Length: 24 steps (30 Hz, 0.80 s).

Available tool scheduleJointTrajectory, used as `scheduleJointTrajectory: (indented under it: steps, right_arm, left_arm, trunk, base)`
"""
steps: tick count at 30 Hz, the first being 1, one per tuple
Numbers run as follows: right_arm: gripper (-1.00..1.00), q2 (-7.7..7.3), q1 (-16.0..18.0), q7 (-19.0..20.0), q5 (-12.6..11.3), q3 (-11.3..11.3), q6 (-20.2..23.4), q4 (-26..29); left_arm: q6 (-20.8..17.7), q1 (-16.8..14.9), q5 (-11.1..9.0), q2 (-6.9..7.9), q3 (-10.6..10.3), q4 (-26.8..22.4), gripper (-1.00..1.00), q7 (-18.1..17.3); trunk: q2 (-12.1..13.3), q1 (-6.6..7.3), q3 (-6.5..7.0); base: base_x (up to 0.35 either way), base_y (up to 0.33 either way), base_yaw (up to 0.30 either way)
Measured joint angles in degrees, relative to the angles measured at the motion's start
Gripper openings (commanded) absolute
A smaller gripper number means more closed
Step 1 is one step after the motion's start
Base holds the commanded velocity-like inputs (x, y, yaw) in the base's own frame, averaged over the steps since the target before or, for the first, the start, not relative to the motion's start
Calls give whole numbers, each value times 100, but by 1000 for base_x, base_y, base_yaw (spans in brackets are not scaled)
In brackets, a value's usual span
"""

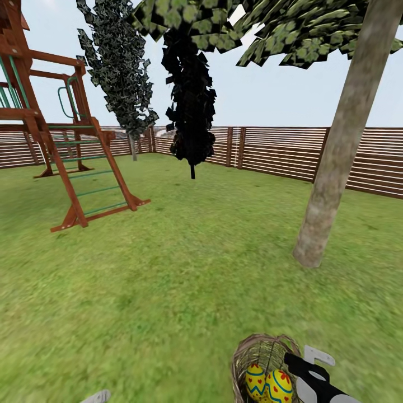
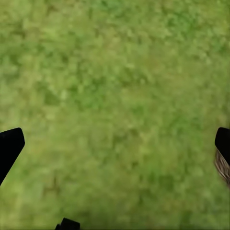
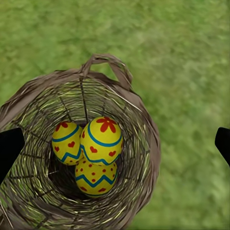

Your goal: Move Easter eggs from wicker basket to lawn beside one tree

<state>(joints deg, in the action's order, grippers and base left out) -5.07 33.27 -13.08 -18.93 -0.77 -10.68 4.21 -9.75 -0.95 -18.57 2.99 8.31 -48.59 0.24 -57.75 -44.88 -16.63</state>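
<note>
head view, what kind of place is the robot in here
It looks like a fenced back garden with a play area. A wide lawn is enclosed by a brown slatted wooden fence, a red-brown wooden play tower stands at the far left, and a pale-trunked tree rises from the grass.

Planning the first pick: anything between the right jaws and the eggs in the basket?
Nothing visible. The right gripper, jaws wide open, looks straight down into the open-topped round brown twig basket; the three yellow eggs with blue zigzags and red marks lie uncovered.
</note>
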Motion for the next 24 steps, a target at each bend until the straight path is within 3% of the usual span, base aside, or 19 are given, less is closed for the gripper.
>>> scheduleJointTrajectory:
  steps: [16,20,24]
  right_arm:
    - [100,-1,0,3,-3,-6,60,-4]
    - [100,-27,0,12,-12,-7,583,1]
    - [100,-44,0,14,-10,-8,728,3]
  left_arm:
    - [4,0,0,-9,226,0,100,-7]
    - [7,0,0,-9,228,0,100,-12]
    - [7,0,0,-9,228,0,100,-15]
  trunk:
    - [-642,-352,-288]
    - [-803,-439,-360]
    - [-963,-527,-432]
  base:
    - [0,0,0]
    - [0,0,0]
    - [0,0,0]
